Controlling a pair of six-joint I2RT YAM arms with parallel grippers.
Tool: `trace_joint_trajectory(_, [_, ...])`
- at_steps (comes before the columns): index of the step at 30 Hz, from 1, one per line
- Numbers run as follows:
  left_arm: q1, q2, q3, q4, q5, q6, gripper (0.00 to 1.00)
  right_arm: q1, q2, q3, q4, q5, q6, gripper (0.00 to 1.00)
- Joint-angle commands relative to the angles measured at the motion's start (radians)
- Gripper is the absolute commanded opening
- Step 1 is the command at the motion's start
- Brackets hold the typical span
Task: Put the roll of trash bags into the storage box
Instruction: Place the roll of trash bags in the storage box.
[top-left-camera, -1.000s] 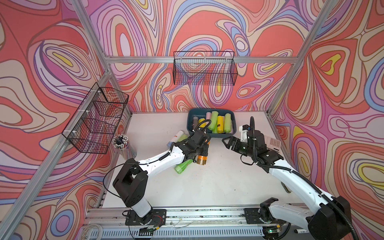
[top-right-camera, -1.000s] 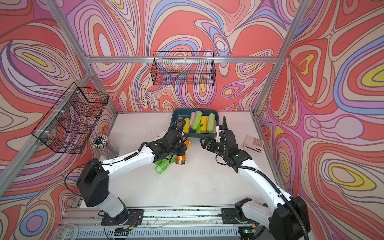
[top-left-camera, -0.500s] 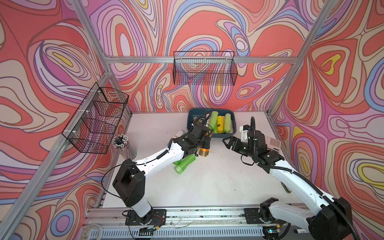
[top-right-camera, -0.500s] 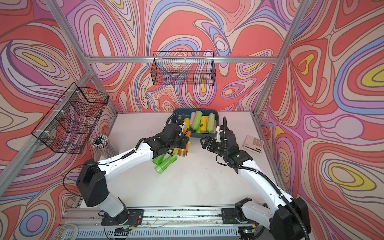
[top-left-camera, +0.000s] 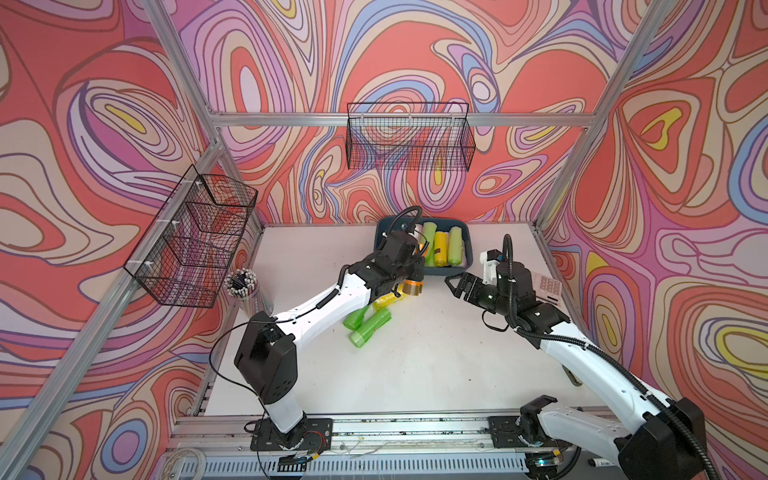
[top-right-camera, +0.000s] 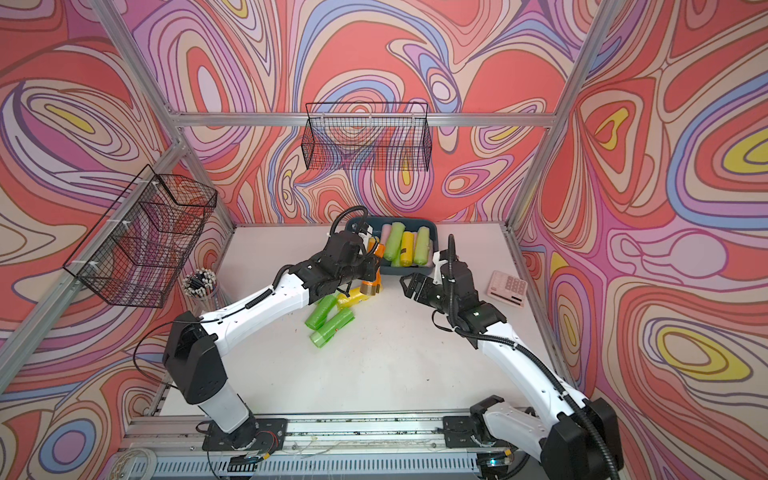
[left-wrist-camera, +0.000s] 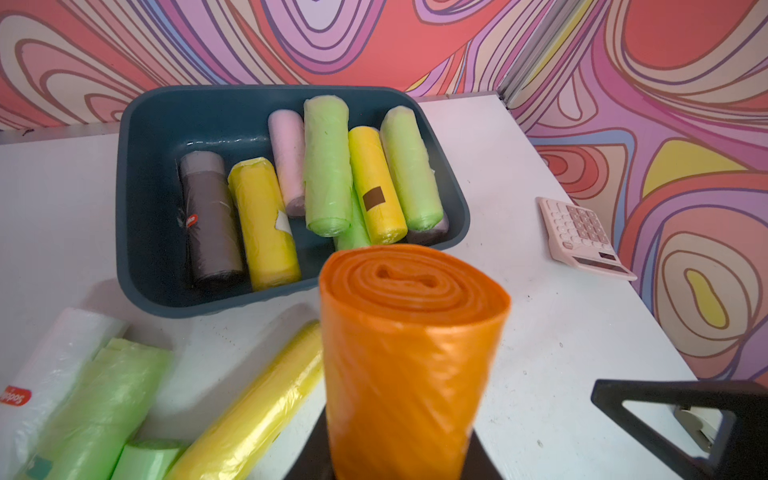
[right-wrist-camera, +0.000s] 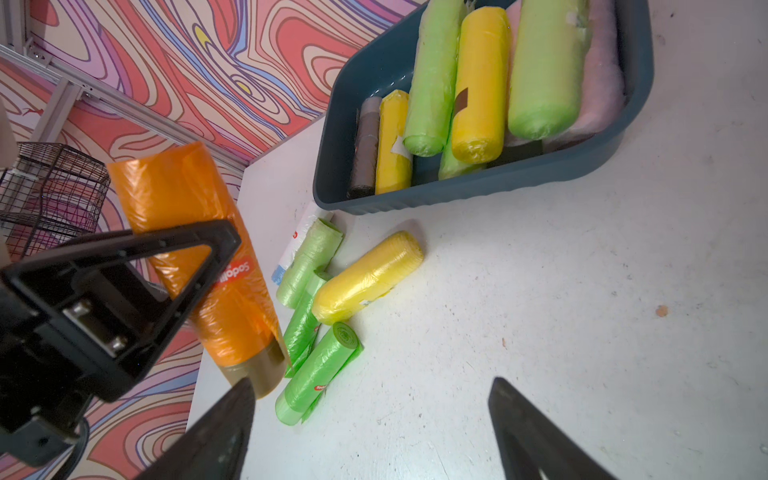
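Observation:
My left gripper (top-left-camera: 415, 266) is shut on an orange roll of trash bags (left-wrist-camera: 411, 332), which it holds nearly upright above the table. The roll (top-right-camera: 372, 278) hangs just in front of the near left edge of the storage box (top-right-camera: 399, 271). The storage box (left-wrist-camera: 124, 208) is a dark teal tub with several green, yellow, pink and dark rolls lying in it. My right gripper (right-wrist-camera: 370, 386) stands open over bare table, to the right of the roll and in front of the box (top-left-camera: 444, 273). In the right wrist view, a left finger (right-wrist-camera: 124, 257) crosses the orange roll (right-wrist-camera: 195, 195).
Loose green rolls (top-left-camera: 368, 326), a yellow roll (top-left-camera: 388, 300) and a white roll (left-wrist-camera: 50, 374) lie on the table under the left arm. A pink calculator (top-left-camera: 548, 289) sits at the right edge. A pen cup (top-left-camera: 243, 284) stands at the left. Black wire baskets (top-left-camera: 409, 141) hang on the walls.
The left gripper has carried the orange roll away from the loose rolls, up and back toward the storage box. The right arm has not moved.

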Motion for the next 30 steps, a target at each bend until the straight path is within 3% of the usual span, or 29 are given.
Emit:
trace_joint_trajectory(1, [0.011, 0.035, 0.055, 0.034, 0.021, 0.015, 0.27, 0.005, -0.013, -0.018, 0.028, -0.006, 0.007, 0.90])
trace_joint_trajectory(24, [0.086, 0.294, 0.319, 0.033, 0.058, 0.052, 0.26, 0.004, 0.036, -0.078, 0.158, -0.002, 0.030, 0.90])
trace_joint_trajectory(30, [0.095, 0.359, 0.380, 0.032, 0.017, 0.085, 0.26, 0.004, 0.053, -0.070, 0.162, 0.003, 0.027, 0.90])
